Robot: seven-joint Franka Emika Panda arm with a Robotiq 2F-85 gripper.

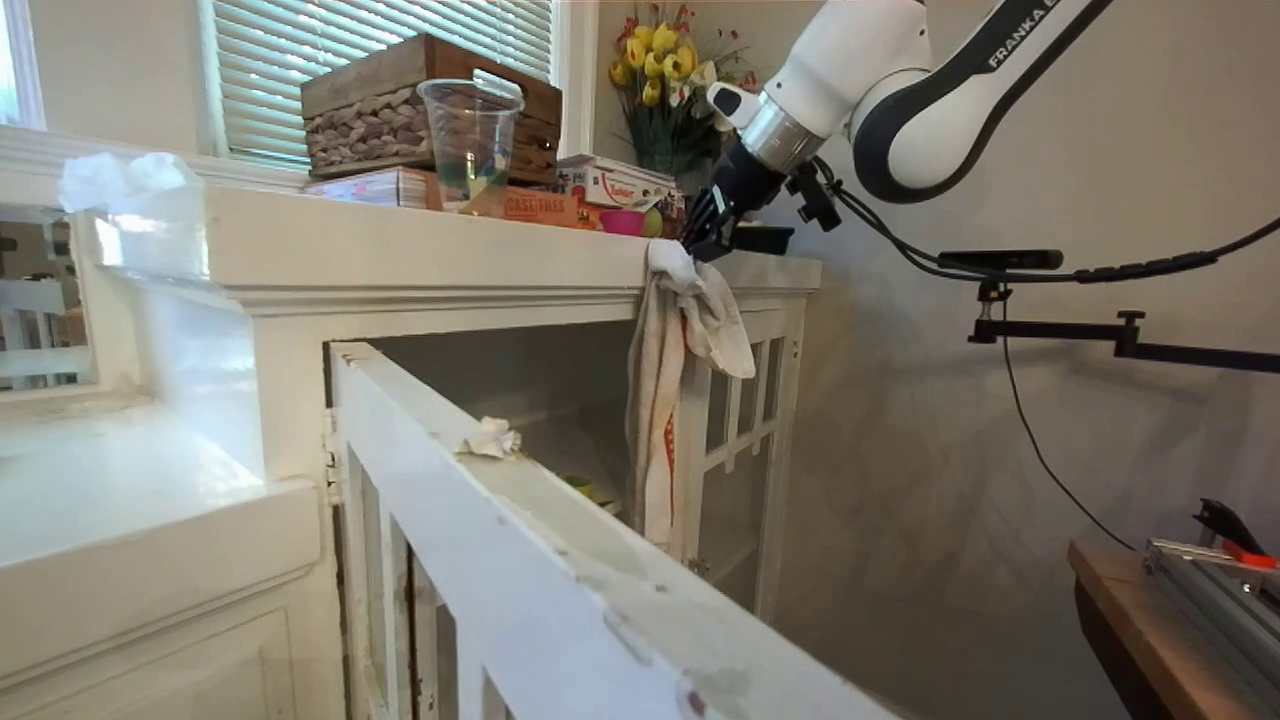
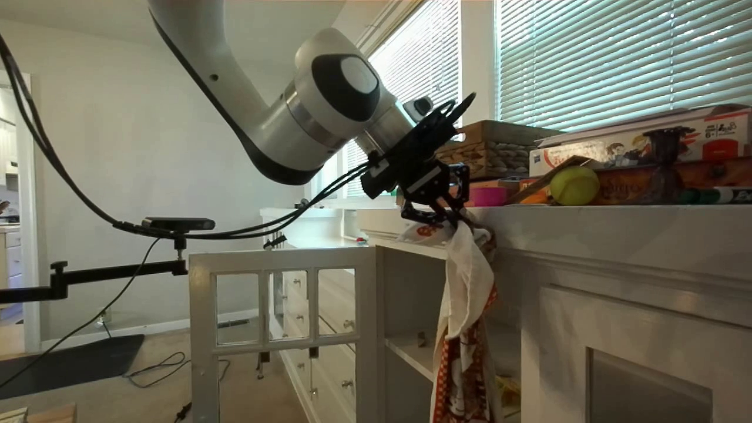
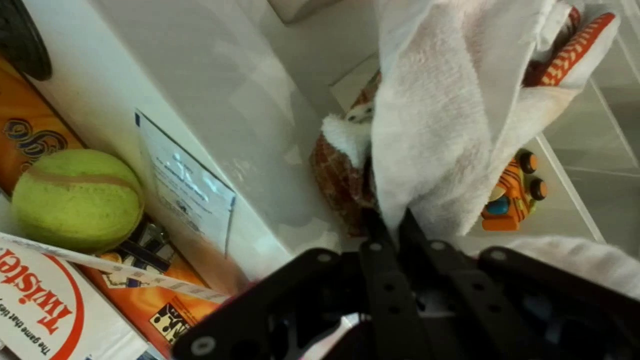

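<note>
We look into a pale room lit by daylight through slatted blinds.
A white surface tops the built-in cabinet below the windows, and we see one paned door standing open, its paint chipped along the upper edge. Through this door, in an exterior view, we make out drawers with round knobs; we also find a tan floor, a dark mat near the wall and a white-framed doorway. A grey wall beside the cabinet carries soft shadows.
</note>
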